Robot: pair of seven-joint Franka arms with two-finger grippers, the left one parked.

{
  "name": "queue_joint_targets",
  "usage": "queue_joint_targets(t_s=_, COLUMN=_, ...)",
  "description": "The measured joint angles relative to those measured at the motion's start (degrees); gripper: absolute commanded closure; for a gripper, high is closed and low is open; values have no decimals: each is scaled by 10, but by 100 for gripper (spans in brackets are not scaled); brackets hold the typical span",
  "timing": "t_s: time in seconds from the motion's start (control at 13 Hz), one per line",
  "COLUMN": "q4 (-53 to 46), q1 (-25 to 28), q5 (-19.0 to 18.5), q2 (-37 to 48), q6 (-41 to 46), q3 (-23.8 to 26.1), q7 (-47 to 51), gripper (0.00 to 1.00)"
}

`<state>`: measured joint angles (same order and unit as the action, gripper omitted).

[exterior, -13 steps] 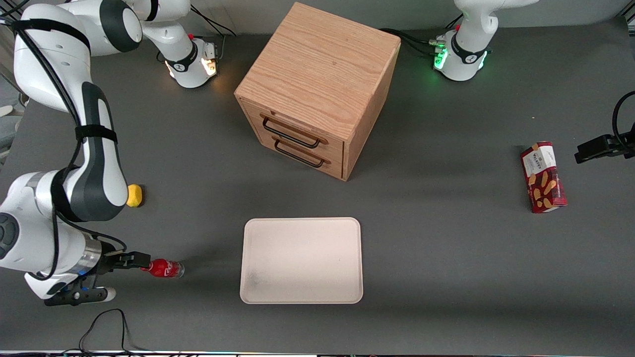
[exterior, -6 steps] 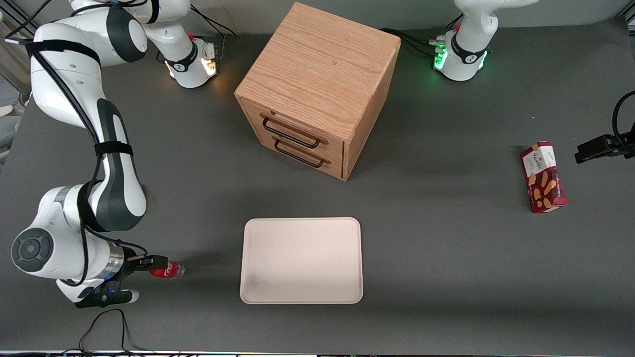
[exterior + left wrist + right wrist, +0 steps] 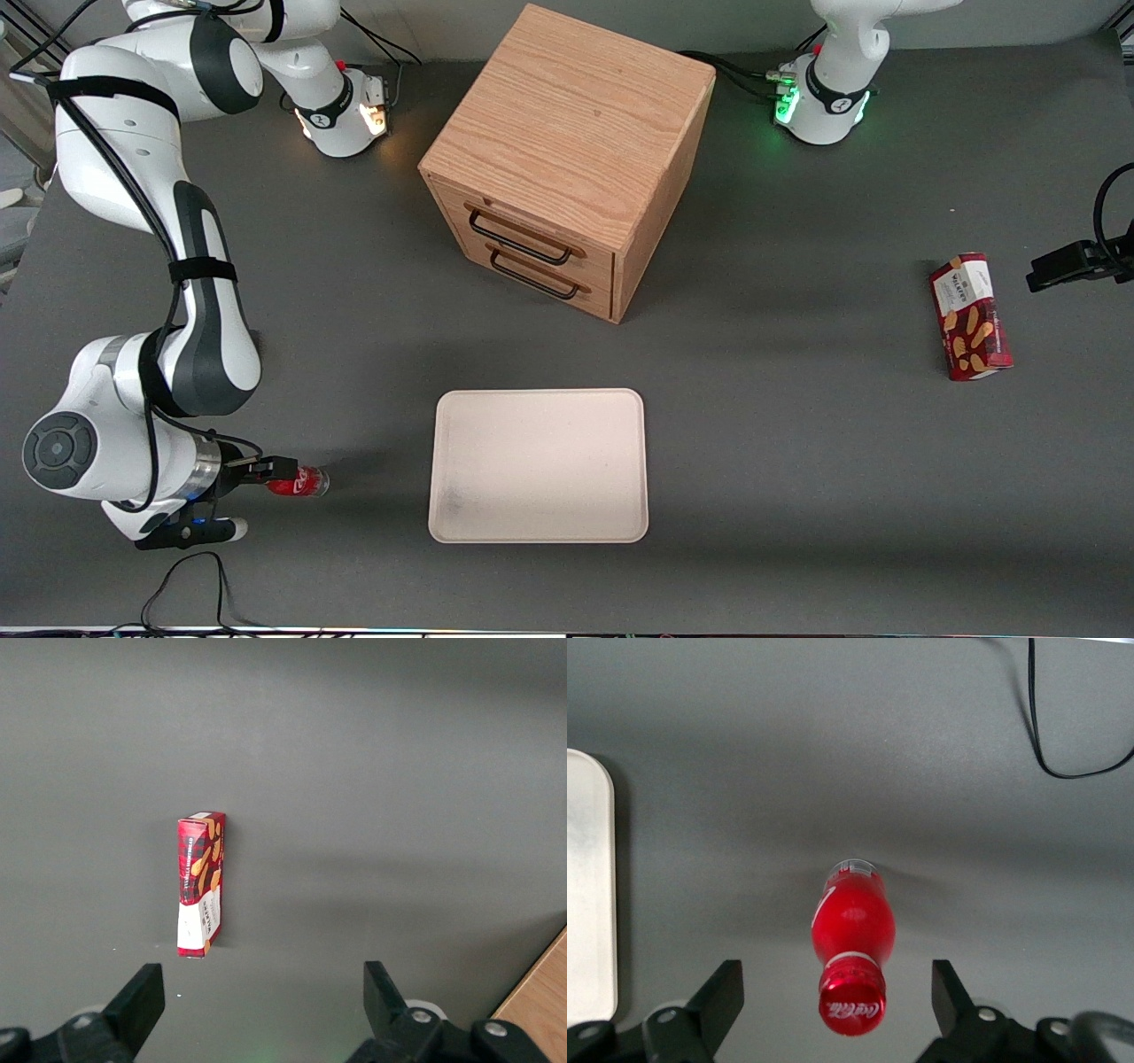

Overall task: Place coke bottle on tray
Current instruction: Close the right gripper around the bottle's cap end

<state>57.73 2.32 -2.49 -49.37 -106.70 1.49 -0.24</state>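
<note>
The bottle (image 3: 852, 943) is seen standing on the dark surface (image 3: 797, 461), cap toward the tool (image 3: 837, 997), beside the tray (image 3: 538, 465) but apart from it. The tool's fingers (image 3: 719, 997) are spread wide on either side of the cap, with clear gaps. In the front view the bottle's cap end is covered by the tool. In the wrist view, the tray is cut off at the edge.

My gripper (image 3: 833, 992) sits spread wide around the coke bottle (image 3: 299, 482), standing on the table (image 3: 797, 461) beside the tray (image 3: 539, 465), apart from it. Drawer cabinet (image 3: 567, 159) is farther from the front camera (snack box (image 3: 969, 316) way off toward the parked arm's end).
</note>
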Motion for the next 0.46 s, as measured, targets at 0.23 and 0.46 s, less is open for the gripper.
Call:
queue_joint_targets(t_s=0.23, q4=0, q1=0, q5=-4, q2=-4, q6=0, q3=-1, q7=-1, gripper=23)
queue_joint_targets(t_s=0.46, q4=0, q1=0, q5=-9, q2=-5, q6=2, q3=-1, q7=-1, gripper=93)
